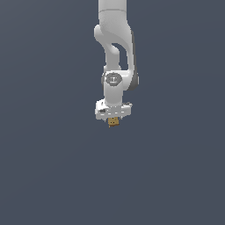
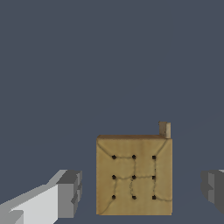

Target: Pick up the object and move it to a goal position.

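**Block sits between spread fingers, not pinched**

Exterior view: the pincer [image 1: 113, 117] hangs right over the object [image 1: 113, 121], mid-scene.

Wrist view: the fingers [image 2: 70, 193] stand spread, apart from the object [image 2: 134, 175] — closing off-centre could nudge or tip it

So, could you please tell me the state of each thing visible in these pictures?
White tool: open, one grey finger on each side of the block, gaps visible on both sides.
Small tan blocky object with dark dots: between the fingers, not clamped; flat dotted face toward the wrist camera.
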{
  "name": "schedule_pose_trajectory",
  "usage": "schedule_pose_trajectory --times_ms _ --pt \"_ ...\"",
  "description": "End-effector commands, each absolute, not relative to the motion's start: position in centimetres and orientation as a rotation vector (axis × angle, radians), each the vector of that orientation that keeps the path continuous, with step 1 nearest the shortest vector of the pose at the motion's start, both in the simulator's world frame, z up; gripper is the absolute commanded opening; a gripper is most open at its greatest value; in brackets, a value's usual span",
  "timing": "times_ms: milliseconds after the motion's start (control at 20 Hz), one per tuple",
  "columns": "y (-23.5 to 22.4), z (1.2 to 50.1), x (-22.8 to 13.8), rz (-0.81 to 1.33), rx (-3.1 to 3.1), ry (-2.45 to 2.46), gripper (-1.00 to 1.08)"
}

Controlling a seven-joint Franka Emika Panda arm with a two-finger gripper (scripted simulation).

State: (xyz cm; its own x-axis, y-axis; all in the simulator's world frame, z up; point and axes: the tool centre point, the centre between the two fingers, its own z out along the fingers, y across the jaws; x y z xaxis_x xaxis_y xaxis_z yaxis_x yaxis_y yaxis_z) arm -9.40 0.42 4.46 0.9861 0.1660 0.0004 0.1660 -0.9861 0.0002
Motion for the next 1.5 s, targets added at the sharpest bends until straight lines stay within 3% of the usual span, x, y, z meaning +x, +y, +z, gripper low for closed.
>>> schedule_pose_trajectory --times_ms 0,450,500,1450 --pt "0.4 3.3 -9.5 0.000 3.131 0.262 1.00" --pt "0.4 1.1 -9.5 0.000 3.130 0.264 1.00" --pt "0.4 1.1 -9.5 0.000 3.130 0.264 -1.00" --pt "0.3 3.3 -9.2 0.000 3.130 0.263 -1.00"
